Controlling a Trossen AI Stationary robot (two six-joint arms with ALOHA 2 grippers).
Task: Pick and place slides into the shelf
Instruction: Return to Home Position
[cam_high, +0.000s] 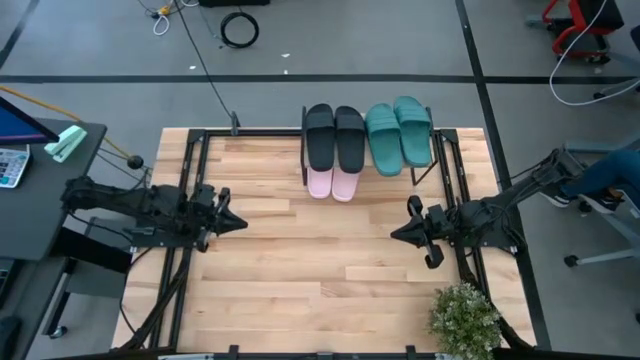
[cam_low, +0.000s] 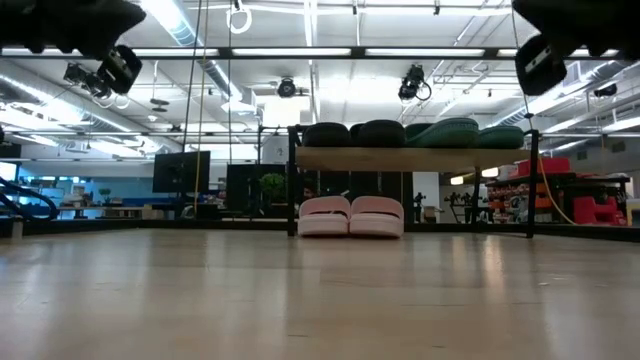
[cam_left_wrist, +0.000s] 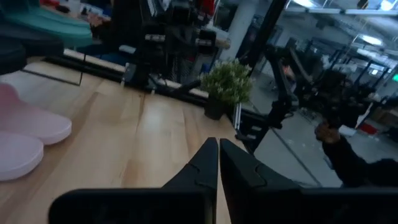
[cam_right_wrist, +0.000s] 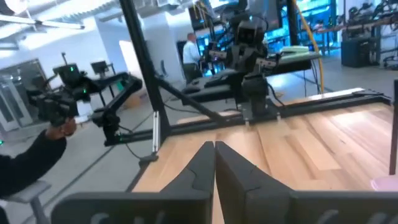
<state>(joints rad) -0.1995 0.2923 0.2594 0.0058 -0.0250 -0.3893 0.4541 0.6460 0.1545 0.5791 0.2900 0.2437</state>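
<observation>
Over the table's left side, the left gripper (cam_high: 238, 222) hovers, fingers pressed together. At the far edge, the shelf (cam_low: 400, 158) carries black slides (cam_high: 335, 138), with pink slides (cam_high: 331, 184) beneath, then teal slides (cam_high: 398, 135). The right gripper (cam_high: 397, 235) hovers opposite, fingers likewise together.
</observation>
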